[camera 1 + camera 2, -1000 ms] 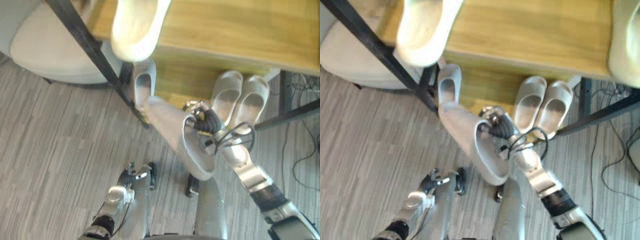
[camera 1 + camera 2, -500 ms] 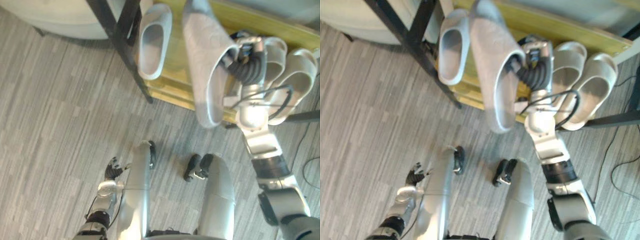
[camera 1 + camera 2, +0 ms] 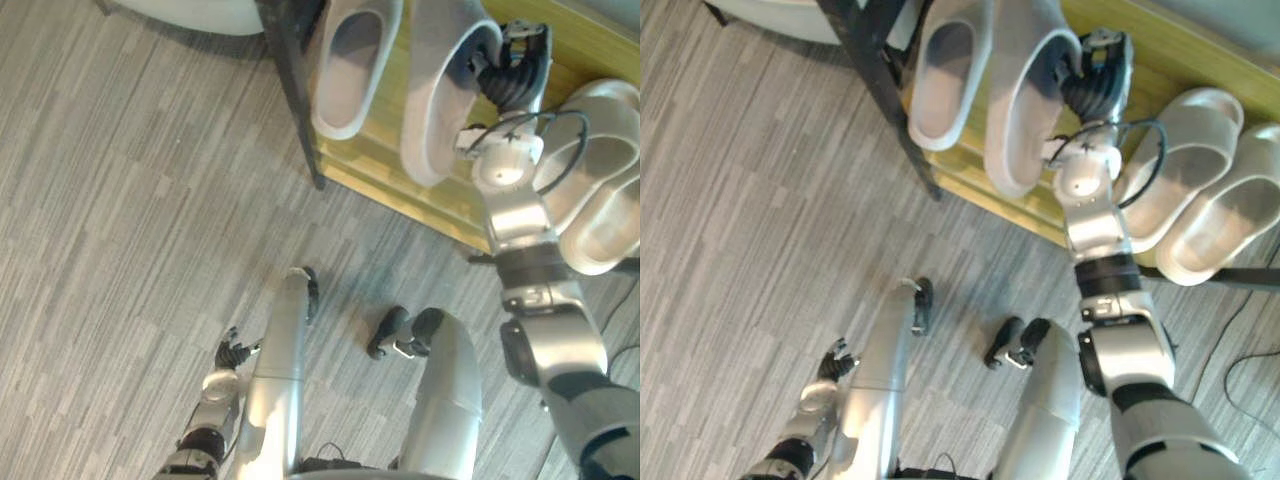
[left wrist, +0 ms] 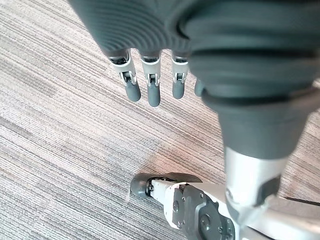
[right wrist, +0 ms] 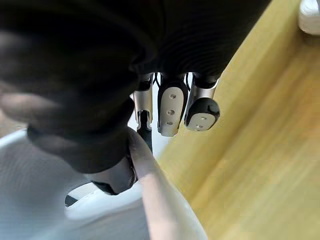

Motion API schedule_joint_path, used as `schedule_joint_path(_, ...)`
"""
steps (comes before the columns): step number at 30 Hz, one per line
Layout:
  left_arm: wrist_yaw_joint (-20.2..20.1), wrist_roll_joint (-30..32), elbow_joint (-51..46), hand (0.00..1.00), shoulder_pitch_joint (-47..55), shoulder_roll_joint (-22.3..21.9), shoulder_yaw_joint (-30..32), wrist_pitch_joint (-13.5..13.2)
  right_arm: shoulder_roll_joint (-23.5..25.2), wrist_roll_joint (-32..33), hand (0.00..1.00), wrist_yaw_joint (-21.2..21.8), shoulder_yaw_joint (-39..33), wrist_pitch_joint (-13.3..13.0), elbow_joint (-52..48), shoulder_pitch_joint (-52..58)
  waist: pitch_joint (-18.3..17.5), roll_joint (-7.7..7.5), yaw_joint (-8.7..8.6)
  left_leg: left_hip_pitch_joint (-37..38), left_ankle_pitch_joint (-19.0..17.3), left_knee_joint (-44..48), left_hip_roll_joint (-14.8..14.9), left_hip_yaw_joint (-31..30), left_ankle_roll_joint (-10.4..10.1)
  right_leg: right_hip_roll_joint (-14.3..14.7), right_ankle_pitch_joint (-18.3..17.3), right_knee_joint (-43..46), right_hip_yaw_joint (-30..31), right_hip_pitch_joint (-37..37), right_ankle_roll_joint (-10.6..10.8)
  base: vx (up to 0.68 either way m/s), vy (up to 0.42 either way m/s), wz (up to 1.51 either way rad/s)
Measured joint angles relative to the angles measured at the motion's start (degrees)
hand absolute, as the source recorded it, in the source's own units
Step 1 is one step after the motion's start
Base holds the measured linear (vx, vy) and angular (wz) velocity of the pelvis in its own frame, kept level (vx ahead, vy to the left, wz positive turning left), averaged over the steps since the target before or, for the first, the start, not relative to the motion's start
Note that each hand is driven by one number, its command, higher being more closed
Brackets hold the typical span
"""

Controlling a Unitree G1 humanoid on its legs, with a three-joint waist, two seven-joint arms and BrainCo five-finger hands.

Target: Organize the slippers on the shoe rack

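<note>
— Starting at the left: what is the left hand (image 3: pixel 230 352) doing?
— It hangs low over the grey plank floor (image 3: pixel 120 200). Its fingers (image 4: pixel 153 90) are straight and released, grasping nothing.
— And the shoe rack?
— Its black post (image 3: pixel 295 90) comes next, then the wooden shelf (image 3: pixel 1170 50). The first grey slipper (image 3: pixel 350 60) lies on the shelf just beside the post, opening upward.
— Where is the slipper being handled?
— Just right of that one, side by side with it: the second grey slipper (image 3: pixel 440 100). The right hand (image 3: pixel 512 72) is at its right rim. The fingers (image 5: pixel 169 107) curl on one side of the rim and the thumb presses on the other, pinching it tight.
— Does it rest on the shelf?
— I cannot tell; its underside is hidden. Both grey slippers' toes are cut off at the top of the head views.
— Further right?
— Two pale slippers (image 3: pixel 1185 165) lie together at the shelf's right, apart from the hand. The right arm covers part of the nearer one.
</note>
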Motion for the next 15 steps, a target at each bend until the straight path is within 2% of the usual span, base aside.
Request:
schedule_joint_path(7, 1.20, -0.06, 0.00, 0.00, -0.65, -0.66, -0.57, 0.01, 0.01, 0.06, 1.00, -1.68, -0.06, 1.51, 7.84, -3.66, -0.01, 0.00, 1.09, -1.26, 0.21, 0.39, -0.85, -0.54, -0.33, -0.92, -0.85, 1.06, -0.62, -0.66, -0.10, -0.01, -0.005, 0.10)
schedule_joint_path(8, 1.48, -0.06, 0.08, 0.00, -0.71, -0.73, -0.57, 0.02, -0.03, 0.08, 0.00, -2.19, -0.54, 1.45, 8.88, -4.30, -0.05, 0.04, 1.04, -1.59, 0.26, 0.38, -1.08, -0.83, -0.40, -1.05, -0.93, 1.09, -0.92, -0.68, -0.13, -0.02, 0.006, 0.11)
schedule_joint_path(15, 2.23, -0.20, 0.00, 0.00, -1.24, -0.70, -1.91, 0.04, 0.71, 0.38, 0.00, -4.99, -4.70, 2.50, 11.32, -5.97, -0.21, 0.05, 1.20, -3.31, 1.11, -0.02, -2.17, -1.63, -0.63, -1.92, -1.06, 1.35, -1.98, -1.65, -0.27, -0.01, 0.008, 0.10)
